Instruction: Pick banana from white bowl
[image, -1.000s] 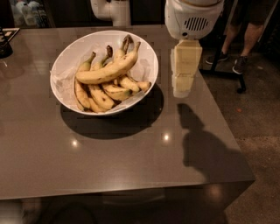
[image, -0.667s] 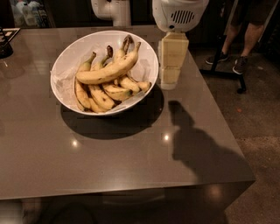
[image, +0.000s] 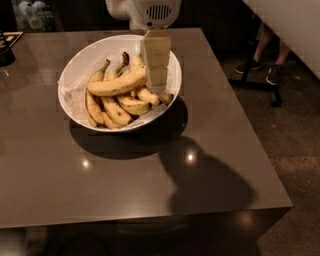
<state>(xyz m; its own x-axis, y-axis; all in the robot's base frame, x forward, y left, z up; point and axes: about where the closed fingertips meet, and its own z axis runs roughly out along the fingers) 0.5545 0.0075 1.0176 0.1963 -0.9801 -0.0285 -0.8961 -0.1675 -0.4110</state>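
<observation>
One white bowl (image: 80, 62) sits on one dark table (image: 100, 190) and holds about seven bananas, the exact count unclear. The banana (image: 117, 86) lies on top of the pile, running from 9 to 2 o'clock. One gripper (image: 156, 65) hangs over the bowl's 2 o'clock side at the banana's stem end. Whether it is parted or closed cannot be told.

One white bowl (image: 80, 62), one counter (image: 215, 150), one long banana (image: 112, 86) atop roughly six shorter bananas (image: 116, 112); my one claw (image: 158, 82) hangs over the bowl.
</observation>
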